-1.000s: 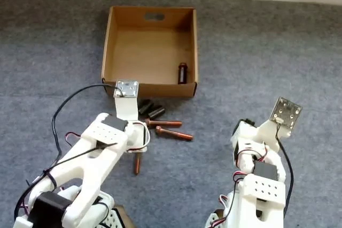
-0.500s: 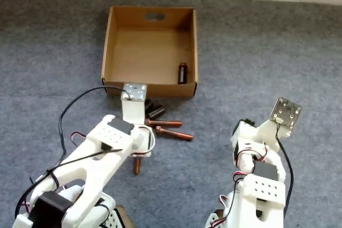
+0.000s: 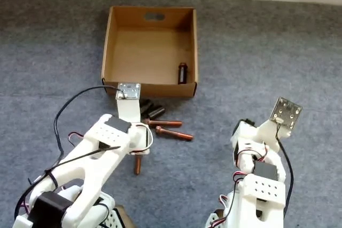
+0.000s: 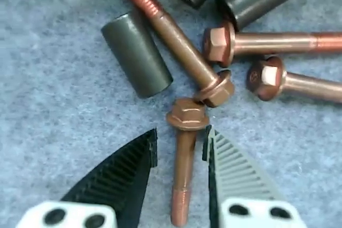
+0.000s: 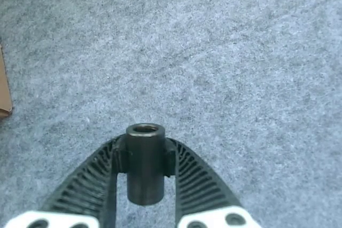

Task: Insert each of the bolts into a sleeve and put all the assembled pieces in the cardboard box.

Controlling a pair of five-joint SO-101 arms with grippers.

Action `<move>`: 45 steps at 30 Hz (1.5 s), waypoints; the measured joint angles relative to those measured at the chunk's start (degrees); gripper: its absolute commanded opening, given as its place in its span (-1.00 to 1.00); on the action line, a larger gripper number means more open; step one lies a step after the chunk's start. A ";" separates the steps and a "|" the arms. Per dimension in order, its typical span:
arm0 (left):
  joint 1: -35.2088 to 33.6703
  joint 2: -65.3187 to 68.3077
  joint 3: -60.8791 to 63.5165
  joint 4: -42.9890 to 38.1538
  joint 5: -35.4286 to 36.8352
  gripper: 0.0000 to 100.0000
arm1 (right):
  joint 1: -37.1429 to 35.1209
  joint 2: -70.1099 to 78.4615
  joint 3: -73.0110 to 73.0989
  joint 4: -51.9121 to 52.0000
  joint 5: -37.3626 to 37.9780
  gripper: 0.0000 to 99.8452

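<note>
In the left wrist view my left gripper [image 4: 180, 142] stands open with its fingers on either side of a copper bolt [image 4: 184, 169] lying on the carpet. The bolt's head touches the head of a longer bolt [image 4: 171, 36]. Two more bolts [image 4: 267, 41] and several dark sleeves [image 4: 136, 54] lie just beyond. From above, this pile [image 3: 160, 124] sits in front of the cardboard box [image 3: 107, 52], which holds one assembled piece [image 3: 183, 72]. My right gripper [image 5: 144, 148] is shut on a dark sleeve [image 5: 144, 164], held above bare carpet.
The left arm [image 3: 107, 148] covers part of the pile in the high view. The right arm [image 3: 256, 153] stands to the right, apart from the box. A box corner [image 5: 4, 89] shows at the right wrist view's edge. Grey carpet lies all around.
The left arm's wrist swung slightly to the right, then back to the left over the pile. The right arm and its sleeve have not moved.
</note>
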 measured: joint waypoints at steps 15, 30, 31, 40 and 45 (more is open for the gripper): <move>0.26 0.00 0.00 0.00 0.18 -0.66 | 0.00 0.00 0.00 0.00 0.00 -0.99; 0.26 0.00 0.00 0.00 0.18 -0.66 | 0.00 0.00 0.00 0.00 0.00 -0.99; 0.26 0.00 0.00 -0.09 0.18 -0.66 | 0.00 0.00 0.00 0.00 0.00 -0.99; 0.88 6.77 -2.37 -1.32 0.26 -0.67 | 0.00 0.00 0.00 0.00 0.00 -0.99; 0.97 12.57 -7.21 1.58 0.18 -0.70 | 0.00 0.00 0.00 0.00 0.00 -0.99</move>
